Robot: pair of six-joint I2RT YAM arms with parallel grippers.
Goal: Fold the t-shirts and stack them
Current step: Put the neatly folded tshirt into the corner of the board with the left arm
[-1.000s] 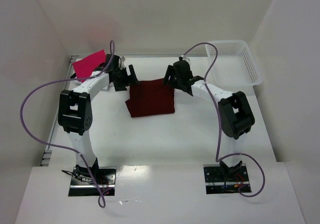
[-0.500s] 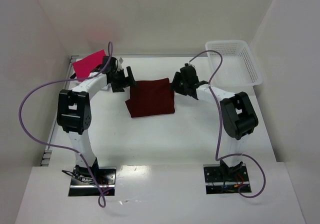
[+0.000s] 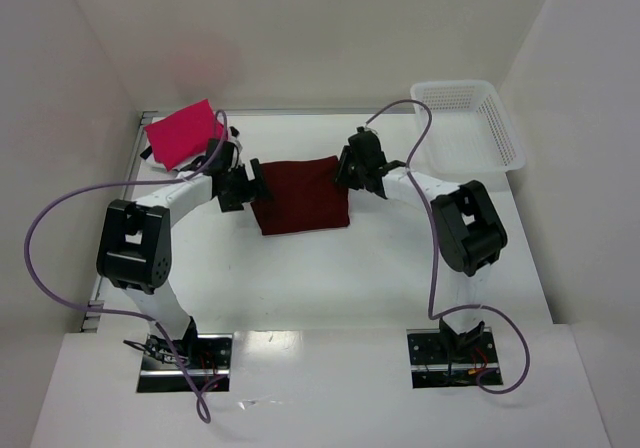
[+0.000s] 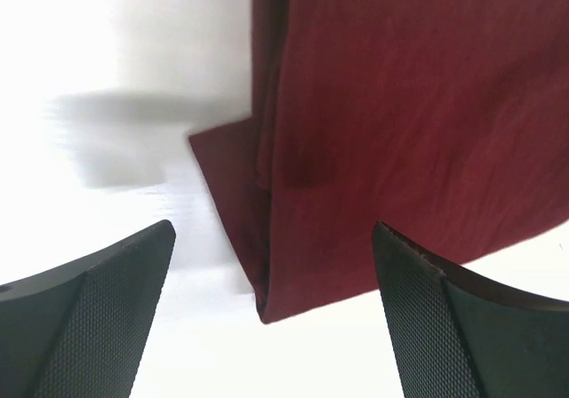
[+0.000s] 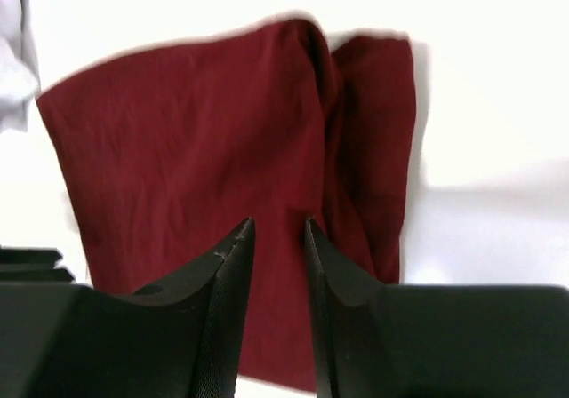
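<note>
The dark maroon t-shirt [image 3: 302,196] lies folded to a rectangle at mid-table. My left gripper [image 3: 250,183] is open and empty at its left edge; in the left wrist view the gripper [image 4: 273,229] straddles a layered corner of the shirt [image 4: 400,131]. My right gripper [image 3: 350,168] hovers over the shirt's far right corner. In the right wrist view its jaws [image 5: 279,222] stand a narrow gap apart with nothing between them, over the shirt [image 5: 196,140]. The bright pink-red t-shirt [image 3: 185,136] lies folded at the far left. I cannot make out the white t-shirt for sure.
A white mesh basket [image 3: 505,118] stands at the far right corner. White walls close in the table on the left, back and right. A pale cloth-like shape [image 5: 12,56] shows at the left edge of the right wrist view. Purple cables loop off both arms.
My left gripper slid nearer along the maroon shirt's left edge, uncovering more of the pink-red shirt. My right gripper drew off to the right, then came back over the shirt's corner.
</note>
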